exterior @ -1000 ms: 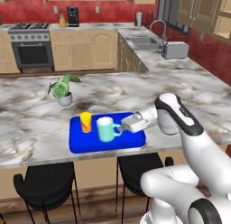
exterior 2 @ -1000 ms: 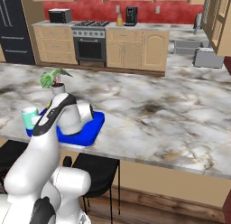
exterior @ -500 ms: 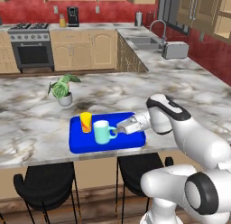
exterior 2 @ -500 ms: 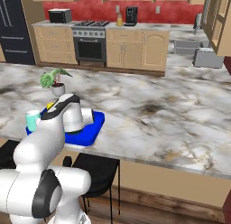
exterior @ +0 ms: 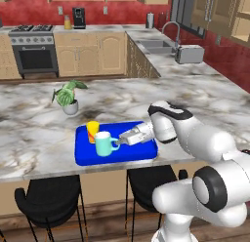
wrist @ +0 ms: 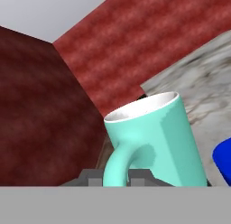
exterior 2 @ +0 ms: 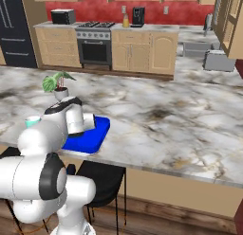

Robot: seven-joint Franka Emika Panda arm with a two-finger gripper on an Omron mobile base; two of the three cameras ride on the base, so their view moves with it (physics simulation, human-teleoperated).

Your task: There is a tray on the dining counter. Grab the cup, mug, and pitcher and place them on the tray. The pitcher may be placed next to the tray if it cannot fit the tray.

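The blue tray (exterior: 141, 149) lies on the dining counter (exterior: 34, 143) near its front edge. The yellow cup (exterior: 93, 131) stands at the tray's back left. In front of it is the teal mug (exterior: 103, 144), upright over the tray. My gripper (exterior: 121, 139) is shut on the mug's handle from the right. In the hand view the mug (wrist: 160, 137) is close up, and its handle (wrist: 118, 166) sits between my fingertips (wrist: 91, 177). A small orange vessel that looks like the pitcher (exterior: 67, 23) stands far off on the back worktop. My arm hides part of the tray (exterior 2: 95, 134).
A potted plant (exterior: 68, 97) stands on the dining counter behind the tray. Black stools (exterior: 49, 202) sit under the front edge. A toaster (exterior: 189, 54) and a sink (exterior: 158, 44) are on the right worktop, a coffee machine (exterior: 78, 17) at the back.
My gripper has carried the mug leftward across the tray and slightly lower, closer to the cup. The cup and tray have stayed put.
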